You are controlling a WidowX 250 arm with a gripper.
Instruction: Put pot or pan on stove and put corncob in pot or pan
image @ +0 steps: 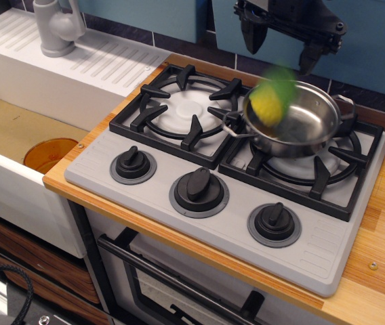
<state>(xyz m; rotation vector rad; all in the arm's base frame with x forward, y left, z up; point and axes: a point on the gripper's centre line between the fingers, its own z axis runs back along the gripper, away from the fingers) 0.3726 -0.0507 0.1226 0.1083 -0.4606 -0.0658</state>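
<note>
The black gripper (282, 51) hangs at the far edge of the scene, above the right burner, with its two fingers (252, 37) spread wide apart and nothing between them. Below the gap, the toy corncob (272, 100) shows as a motion-blurred yellow and green shape at the left side of the stainless steel pot (295, 122), overlapping the pot's left rim; whether it touches the metal or is in the air cannot be told from the blur.

The pot sits on the right burner grate (314, 169) of the grey toy stove (233, 217), roughly centred over it, with one wire loop handle pointing left toward the middle of the cooktop and the other at its far right side. The left burner grate (179, 112) stands bare over its white disc. Three black knobs (198, 186) run in a row along the near edge of the stove.

The stove rests on a wooden counter (382, 244). To the left lies a white ribbed sink unit (77, 64) with a grey faucet (55, 27) at its far side, and an orange round dish (49, 154) lies down in the basin, near the counter's left corner.
</note>
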